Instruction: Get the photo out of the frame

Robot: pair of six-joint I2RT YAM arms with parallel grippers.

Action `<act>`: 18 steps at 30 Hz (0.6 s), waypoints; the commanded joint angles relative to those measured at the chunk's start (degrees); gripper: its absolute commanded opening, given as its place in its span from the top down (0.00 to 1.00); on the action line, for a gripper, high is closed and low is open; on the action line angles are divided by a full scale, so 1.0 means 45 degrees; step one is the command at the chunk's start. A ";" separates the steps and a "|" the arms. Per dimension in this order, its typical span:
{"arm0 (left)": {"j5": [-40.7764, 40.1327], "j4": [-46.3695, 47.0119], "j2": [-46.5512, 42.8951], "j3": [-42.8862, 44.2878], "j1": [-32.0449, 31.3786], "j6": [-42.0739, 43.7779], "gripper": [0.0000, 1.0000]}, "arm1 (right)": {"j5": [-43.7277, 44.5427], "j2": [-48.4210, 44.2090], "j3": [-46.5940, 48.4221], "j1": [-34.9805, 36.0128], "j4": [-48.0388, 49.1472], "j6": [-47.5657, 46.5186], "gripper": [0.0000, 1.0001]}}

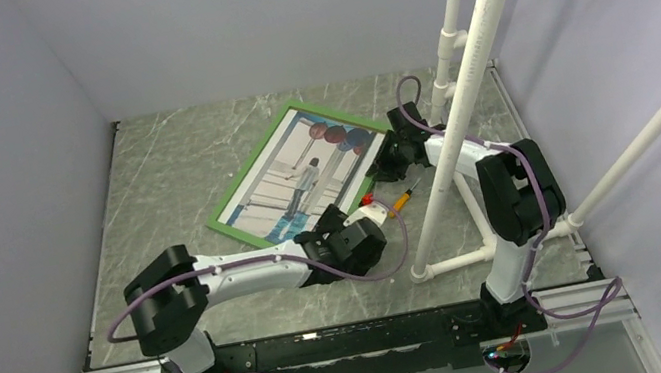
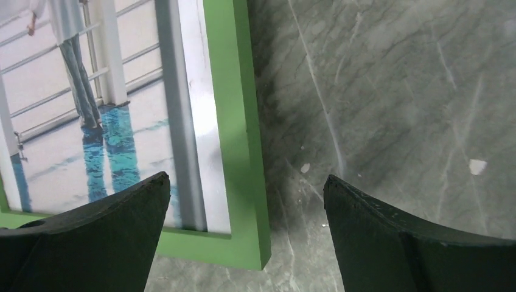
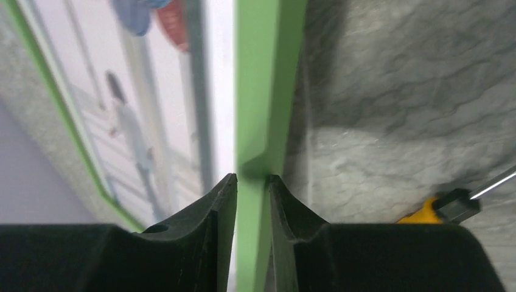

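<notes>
High rear overview, two close downward wrist views, all sharing frame (image 2: 237,121)

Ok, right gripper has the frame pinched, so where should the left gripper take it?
I'd grip the green side rail of the frame just above its near corner, coming from its outer side. That rail is a thin straight strip with its outer edge exposed, and the open left gripper sits astride it. The right gripper pinches the same rail farther along.
</notes>
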 commanded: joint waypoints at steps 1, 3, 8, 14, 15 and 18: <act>-0.2385 -0.0512 0.0795 0.0781 -0.0382 0.0480 0.01 | -0.1187 -0.1062 0.0370 0.0097 0.0575 0.0780 1.00; -0.3084 -0.0631 0.1148 0.0938 -0.0489 0.0639 0.01 | -0.1296 -0.1065 0.0412 0.0088 0.0580 0.0854 1.00; -0.4999 -0.1062 0.2400 0.1489 -0.0887 0.1236 0.01 | -0.1417 -0.1046 0.0314 0.0087 0.0742 0.0929 1.00; -0.2309 -0.0327 -0.0080 0.0064 -0.0795 0.0337 0.01 | -0.0926 -0.0294 0.0940 0.0009 0.0079 -0.1756 0.59; -0.1867 -0.0194 -0.0700 -0.0262 -0.0787 0.0199 0.01 | -0.0801 -0.0134 0.1155 0.0030 -0.0164 -0.2312 0.51; -0.0791 0.0029 -0.2204 -0.1047 -0.0566 -0.0079 0.01 | -0.0531 0.0034 0.0989 -0.0022 -0.0135 -0.2848 0.41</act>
